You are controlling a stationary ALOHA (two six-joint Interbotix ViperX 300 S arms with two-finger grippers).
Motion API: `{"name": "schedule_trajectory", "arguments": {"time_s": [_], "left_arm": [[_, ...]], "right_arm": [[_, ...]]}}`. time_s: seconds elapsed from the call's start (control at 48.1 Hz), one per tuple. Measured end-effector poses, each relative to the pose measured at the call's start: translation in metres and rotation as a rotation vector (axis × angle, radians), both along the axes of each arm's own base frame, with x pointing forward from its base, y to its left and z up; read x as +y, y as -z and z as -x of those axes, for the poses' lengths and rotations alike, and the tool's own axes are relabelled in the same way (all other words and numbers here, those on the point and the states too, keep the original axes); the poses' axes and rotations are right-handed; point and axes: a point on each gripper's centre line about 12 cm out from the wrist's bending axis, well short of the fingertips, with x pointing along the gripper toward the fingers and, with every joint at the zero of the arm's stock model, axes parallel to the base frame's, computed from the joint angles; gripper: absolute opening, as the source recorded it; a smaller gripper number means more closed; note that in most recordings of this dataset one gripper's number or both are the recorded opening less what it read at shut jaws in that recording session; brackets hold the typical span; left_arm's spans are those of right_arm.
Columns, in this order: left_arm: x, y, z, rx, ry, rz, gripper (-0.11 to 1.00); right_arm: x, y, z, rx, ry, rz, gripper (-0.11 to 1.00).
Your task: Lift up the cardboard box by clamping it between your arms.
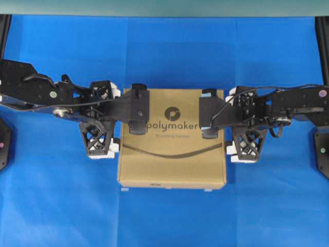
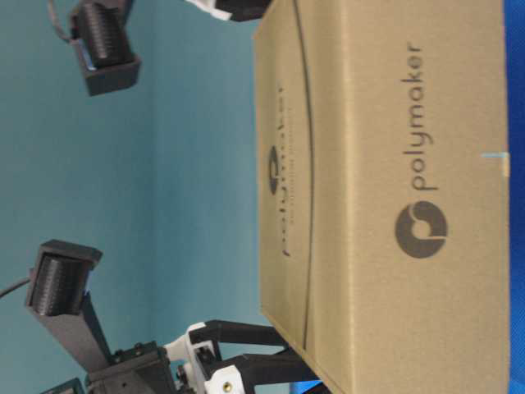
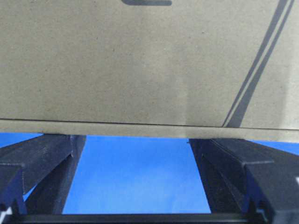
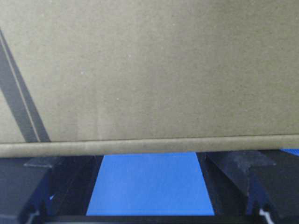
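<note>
We see the cardboard box (image 1: 172, 149) lying flat at mid-cloth on the blue cloth (image 1: 169, 216), roughly square, its logo reading upright toward the near edge. Our left gripper (image 1: 114, 119) presses in level from the left side, the right gripper (image 1: 231, 125) from the right. Both wrist views show each pair of fingers (image 3: 42, 158) spread wide, their tips against the box's edge.
</note>
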Motion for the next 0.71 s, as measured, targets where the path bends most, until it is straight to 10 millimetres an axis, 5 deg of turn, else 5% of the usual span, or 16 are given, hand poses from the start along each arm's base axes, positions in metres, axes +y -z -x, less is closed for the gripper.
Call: {"name": "schedule_trajectory", "arguments": {"time_s": [0.707], "left_arm": [[0.002,0.043,0.002,0.061,-0.005,0.009,0.84]], "right_arm": [[-0.004,0.045,-0.009,0.024,-0.015,0.011,1.00]]}}
